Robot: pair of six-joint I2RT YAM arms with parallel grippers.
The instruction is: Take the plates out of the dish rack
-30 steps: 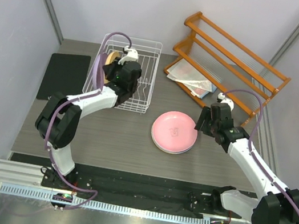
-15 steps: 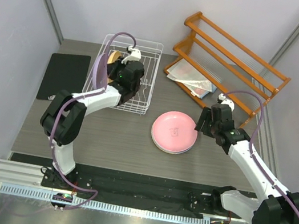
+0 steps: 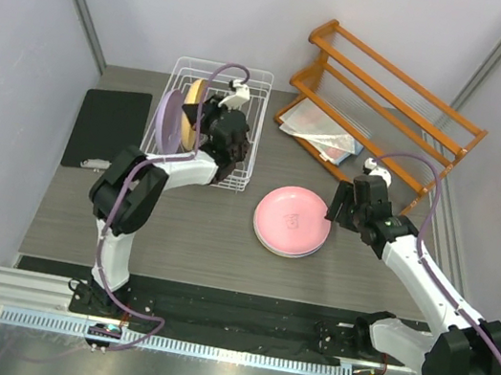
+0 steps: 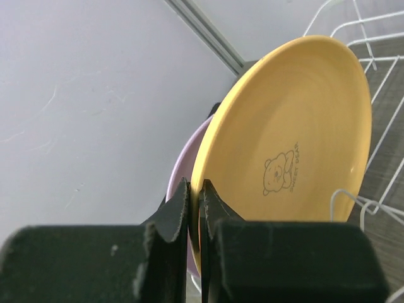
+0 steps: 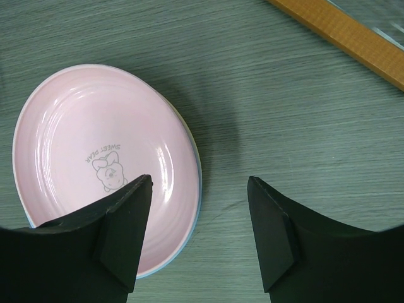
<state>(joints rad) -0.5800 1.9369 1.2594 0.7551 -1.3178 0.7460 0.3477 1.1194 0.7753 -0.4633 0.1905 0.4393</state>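
The white wire dish rack (image 3: 236, 161) stands at the back left. A yellow plate (image 3: 192, 97) and a lilac plate (image 3: 166, 121) stand on edge in it. My left gripper (image 3: 204, 111) is shut on the rim of the yellow plate (image 4: 297, 126); the lilac plate (image 4: 182, 173) is just behind it. A pink plate (image 3: 291, 220) lies flat mid-table on top of a stack, with a light blue plate rim (image 5: 196, 189) under it. My right gripper (image 5: 201, 182) is open and empty over the stack's right edge, also seen from above (image 3: 337, 206). The orange plate is hidden.
An orange wooden slatted shelf (image 3: 394, 91) stands at the back right with a clear bag (image 3: 320, 134) under it; its rail shows in the right wrist view (image 5: 341, 30). A black mat (image 3: 106, 123) lies left of the rack. Grey walls close both sides.
My left wrist has swung right inside the rack, and the yellow and lilac plates now show more from above. The right arm has barely moved.
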